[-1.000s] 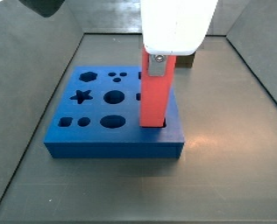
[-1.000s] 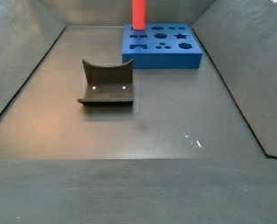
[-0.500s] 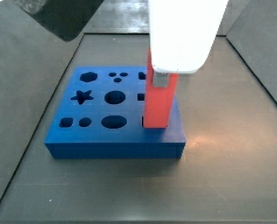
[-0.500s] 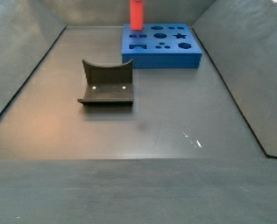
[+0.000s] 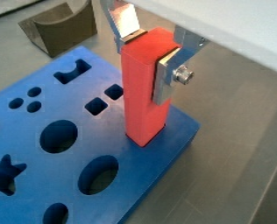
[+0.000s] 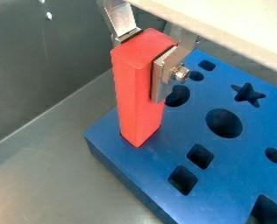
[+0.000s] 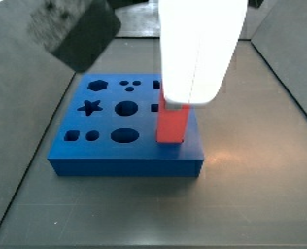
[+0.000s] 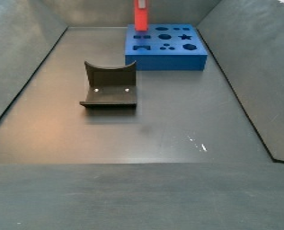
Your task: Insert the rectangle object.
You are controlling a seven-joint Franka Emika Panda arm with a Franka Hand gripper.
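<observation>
The rectangle object (image 5: pixel 145 96) is a red-coral bar standing upright with its lower end in a hole at the corner of the blue block (image 5: pixel 159 162). It also shows in the wrist view (image 6: pixel 135 96) and in both side views (image 7: pixel 173 126) (image 8: pixel 141 15). My gripper (image 5: pixel 149 57) is shut on the bar's top end, one silver finger (image 6: pixel 166 74) flat against each side. In a side view the white gripper body (image 7: pixel 202 49) hangs right over the bar and hides its upper part. The blue block (image 7: pixel 118 165) has several shaped holes.
A dark olive curved piece (image 8: pixel 109 87) stands on the grey floor close to the blue block (image 8: pixel 169 61), and shows in a wrist view (image 5: pixel 59 26). Grey bin walls (image 8: pixel 37 63) rise on all sides. A dark blurred arm part (image 7: pixel 72 34) shows at a side view's upper left.
The gripper has moved down with the red bar. The bar has sunk deeper into the block's corner hole, so less of it shows above the block.
</observation>
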